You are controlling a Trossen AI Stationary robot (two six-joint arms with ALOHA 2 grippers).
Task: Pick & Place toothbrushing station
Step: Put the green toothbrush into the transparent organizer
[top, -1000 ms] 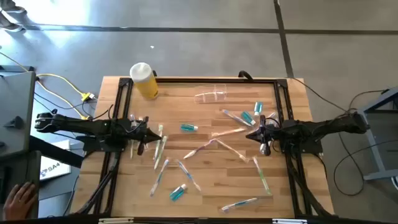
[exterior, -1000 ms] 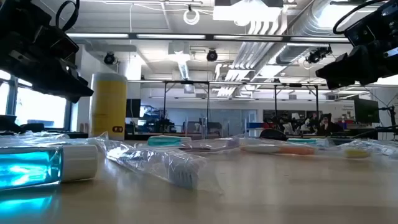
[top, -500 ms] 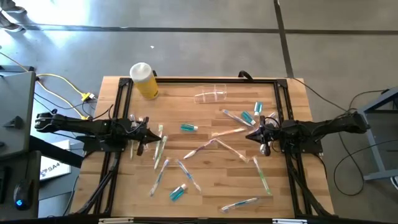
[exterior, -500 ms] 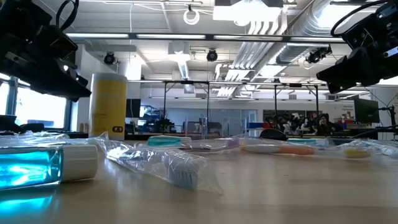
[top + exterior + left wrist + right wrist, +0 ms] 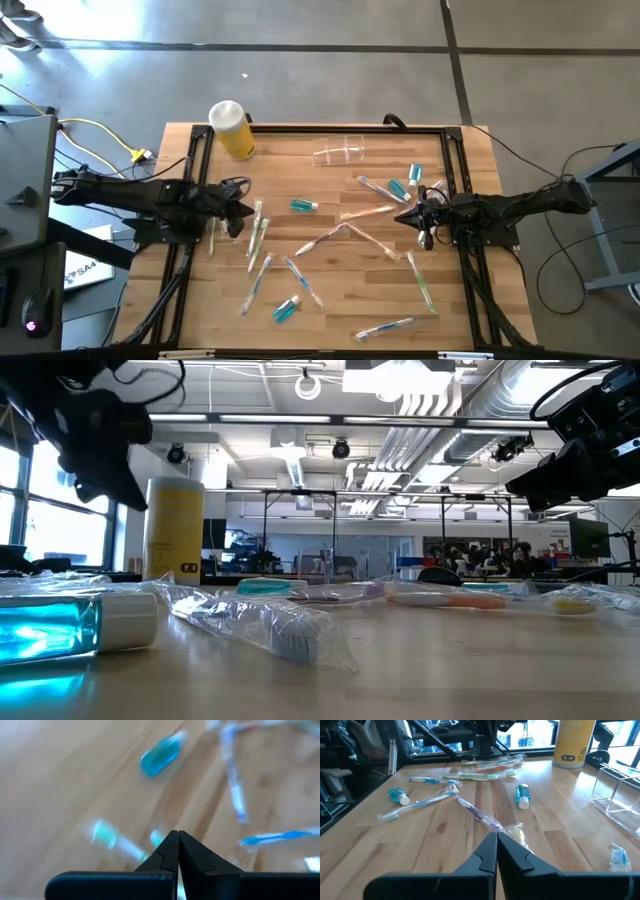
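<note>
both my claws are pressed together and pinch nothing. my left claw point(image 5: 243, 210) hangs over the 9 o'clock side of the table point(image 5: 330, 300), its tip above a couple of wrapped toothbrushes point(image 5: 258, 232); my right claw point(image 5: 402, 217) hangs over the 3 o'clock side, facing it.

the surface is pale wood planks inside a dark frame. toothbrushes in clear wrap lie scattered from the middle toward 6 o'clock, some crossing each other. a clear cup point(image 5: 340, 154) lies on its side near 12 o'clock. little teal tubes with white caps sit apart: one point(image 5: 304, 205) just left of centre, one point(image 5: 286, 309) near 6 o'clock, two point(image 5: 406, 183) by my right claw. a yellow cylinder point(image 5: 232, 129) with a white top stands at the 11 o'clock corner.

around the table is grey concrete floor, with yellow cable point(image 5: 100, 135) at 9 o'clock. across the table top i see a big room with pipes and lamps overhead, and windows on one side.

my left wrist view is smeared, so i only make out teal and blue streaks on wood past my closed fingers point(image 5: 167, 857). at table height a tube point(image 5: 75, 628) is cut off at the edge and a wrapped brush head point(image 5: 280, 630) fills the front. the yellow cylinder has a small dark label point(image 5: 568, 757); i cannot read it.
</note>
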